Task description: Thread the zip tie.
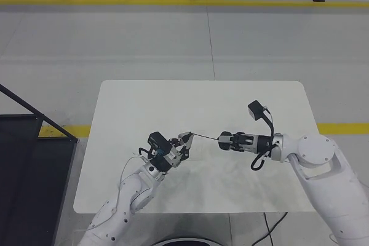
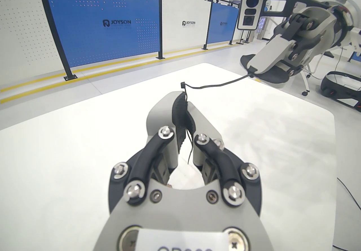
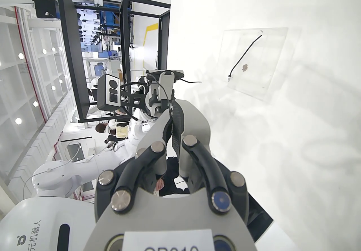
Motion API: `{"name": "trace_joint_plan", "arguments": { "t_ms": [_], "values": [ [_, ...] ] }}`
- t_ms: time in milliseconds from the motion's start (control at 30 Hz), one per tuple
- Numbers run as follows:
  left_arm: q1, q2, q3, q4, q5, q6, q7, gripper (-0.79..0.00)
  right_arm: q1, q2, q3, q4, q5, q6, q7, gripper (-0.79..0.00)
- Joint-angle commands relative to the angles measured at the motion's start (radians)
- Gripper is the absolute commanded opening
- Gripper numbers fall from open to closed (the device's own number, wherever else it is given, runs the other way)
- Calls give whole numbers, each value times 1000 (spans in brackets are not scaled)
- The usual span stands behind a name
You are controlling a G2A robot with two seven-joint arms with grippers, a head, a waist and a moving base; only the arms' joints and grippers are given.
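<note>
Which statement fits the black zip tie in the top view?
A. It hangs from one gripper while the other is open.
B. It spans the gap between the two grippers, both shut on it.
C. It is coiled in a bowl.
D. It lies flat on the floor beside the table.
B: the zip tie runs from the left gripper to the right gripper, and the left wrist view shows each pinching it.

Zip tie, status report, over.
Both shut: left gripper, right gripper, on the zip tie, strung between them. A spare tie lies on the table, apart.
</note>
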Motion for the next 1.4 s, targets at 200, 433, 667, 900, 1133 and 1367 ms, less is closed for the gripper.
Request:
{"name": "trace_joint_plan", "arguments": {
  "t_ms": [200, 433, 667, 900, 1133, 1367],
  "values": [
    [0, 0, 0, 0, 0, 0, 0, -785, -1, 1, 0, 0, -1, -2, -1, -785],
    [0, 0, 0, 0, 0, 0, 0, -785, -1, 2, 0, 1, 0, -3, 1, -785],
    [0, 0, 0, 0, 0, 0, 0, -785, -5, 3, 2, -2, 3, -9, 5, -785],
    [0, 0, 0, 0, 0, 0, 0, -785, -12, 5, 7, -8, 6, -18, 6, -785],
    [0, 0, 0, 0, 0, 0, 0, -785, -19, 7, 12, -15, 6, -23, 4, -785],
    [1, 0, 0, 0, 0, 2, -2, -785, -34, 10, 22, -26, 0, -20, -4, -785]
  ]
}}
